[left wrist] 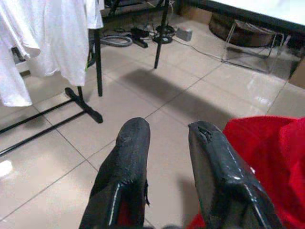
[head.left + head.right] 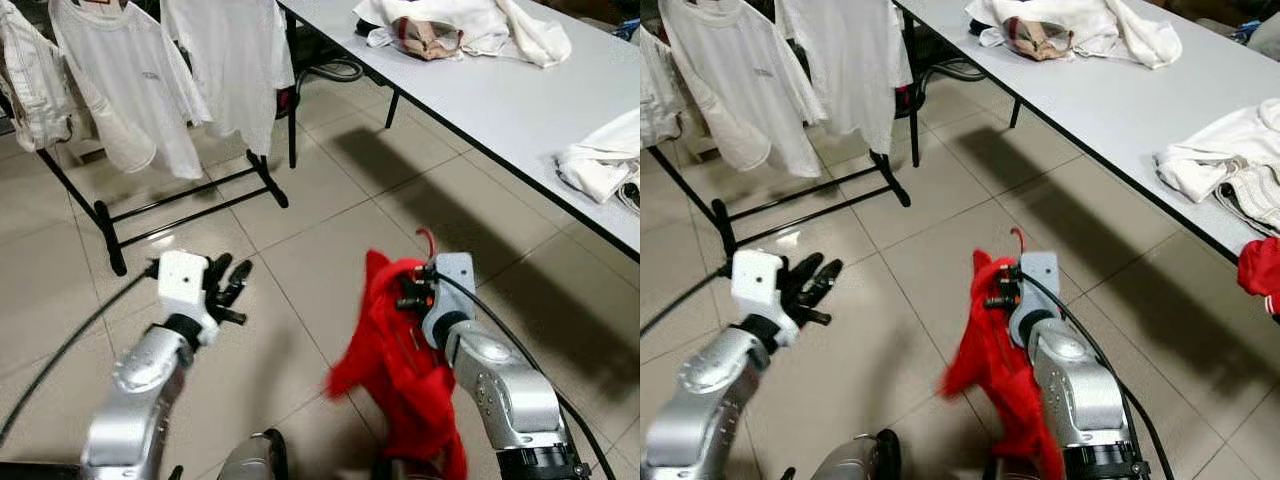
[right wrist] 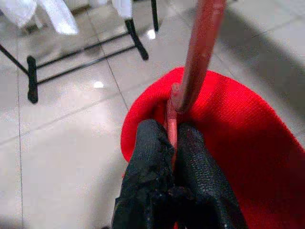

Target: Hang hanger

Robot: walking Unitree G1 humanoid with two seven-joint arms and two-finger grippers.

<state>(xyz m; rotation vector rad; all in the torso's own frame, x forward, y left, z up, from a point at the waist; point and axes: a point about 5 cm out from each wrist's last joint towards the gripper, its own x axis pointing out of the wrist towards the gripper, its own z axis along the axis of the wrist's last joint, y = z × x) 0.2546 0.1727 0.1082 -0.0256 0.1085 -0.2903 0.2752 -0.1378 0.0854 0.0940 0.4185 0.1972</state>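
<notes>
The right gripper (image 3: 172, 143) has its jaws clenched on the red hanger (image 3: 198, 52), whose stem runs up between the two fingers (image 3: 147, 148). A red garment (image 2: 395, 385) is draped on the hanger, apparently hanging below the gripper. The left gripper (image 1: 164, 143) hovers empty, jaws parted, between the garment and the black clothes rack (image 2: 190, 195) with white shirts (image 2: 135, 80).

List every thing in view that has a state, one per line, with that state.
right gripper: shut on the red hanger.
red hanger: held, hook up, not yet hung.
red garment: draped on the hanger, off the floor.
left gripper: open, holding nothing.
clothes rack: standing, white shirts hanging.
white table: clothes heaped on it.
</notes>
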